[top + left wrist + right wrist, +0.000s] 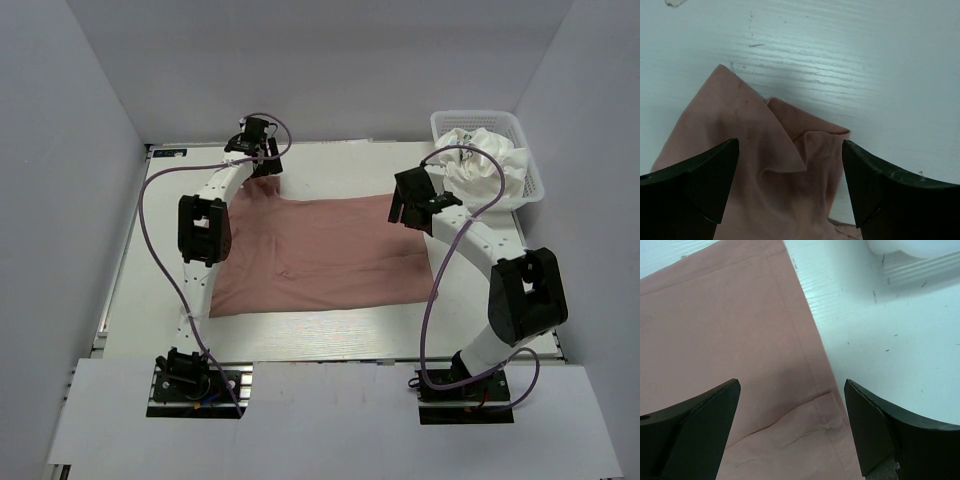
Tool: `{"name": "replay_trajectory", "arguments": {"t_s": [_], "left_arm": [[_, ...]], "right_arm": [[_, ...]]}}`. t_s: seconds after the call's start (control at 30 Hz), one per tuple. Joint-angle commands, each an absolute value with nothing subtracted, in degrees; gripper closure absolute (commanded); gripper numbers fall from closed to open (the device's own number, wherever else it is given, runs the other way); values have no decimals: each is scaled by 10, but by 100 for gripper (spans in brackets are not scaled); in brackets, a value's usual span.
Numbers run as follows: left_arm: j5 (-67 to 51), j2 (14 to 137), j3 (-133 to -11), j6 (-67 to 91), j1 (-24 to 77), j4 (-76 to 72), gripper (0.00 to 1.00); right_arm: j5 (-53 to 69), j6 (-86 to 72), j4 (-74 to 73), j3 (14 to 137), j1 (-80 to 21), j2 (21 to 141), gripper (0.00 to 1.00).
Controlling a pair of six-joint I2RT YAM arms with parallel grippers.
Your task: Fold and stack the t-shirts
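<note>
We have the pink shirt spread flat on the table, mostly smooth. The white shirts sit bunched in the basket at far right. Our left hand hangs over the pink shirt's far-left corner, where the cloth is rumpled into a small fold; jaws wide, nothing in them. Our right hand is over its right edge by the hem, near the basket, also wide and empty. We reckon the cloth is light, limp and draggy and won't hold shape. We'd pinch stitched hem and corner, both hands together, and lift low to avoid new creases.
</note>
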State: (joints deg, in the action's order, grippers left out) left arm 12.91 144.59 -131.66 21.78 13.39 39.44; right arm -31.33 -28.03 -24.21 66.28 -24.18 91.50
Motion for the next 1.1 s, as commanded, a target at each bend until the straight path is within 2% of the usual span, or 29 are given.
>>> {"name": "replay_trajectory", "arguments": {"t_s": [0.0, 0.03, 0.1, 0.27, 0.4, 0.6, 0.73, 0.97, 1.07], "left_arm": [[145, 1409, -1331, 164, 130, 353, 9], [154, 1416, -1331, 158, 130, 353, 17], [171, 1422, -1331, 139, 130, 347, 21], [209, 1445, -1336, 133, 118, 342, 21], [164, 1450, -1336, 160, 91, 334, 18], [161, 1484, -1353, 160, 80, 307, 18], [131, 1515, -1369, 160, 80, 312, 21], [50, 1491, -1297, 160, 80, 291, 40], [45, 1463, -1235, 160, 80, 284, 44]], "right_arm": [[-320, -270, -245, 694, -228, 925, 10], [-310, -267, -246, 697, -225, 925, 10], [-307, -266, -246, 698, -222, 932, 10], [-303, -259, -244, 698, -212, 934, 10], [-298, -258, -246, 706, -209, 941, 10], [-286, -246, -258, 723, -208, 969, 10], [-287, -245, -262, 736, -207, 981, 10], [-299, -243, -271, 752, -205, 994, 10], [-303, -243, -272, 759, -202, 998, 10]]}}
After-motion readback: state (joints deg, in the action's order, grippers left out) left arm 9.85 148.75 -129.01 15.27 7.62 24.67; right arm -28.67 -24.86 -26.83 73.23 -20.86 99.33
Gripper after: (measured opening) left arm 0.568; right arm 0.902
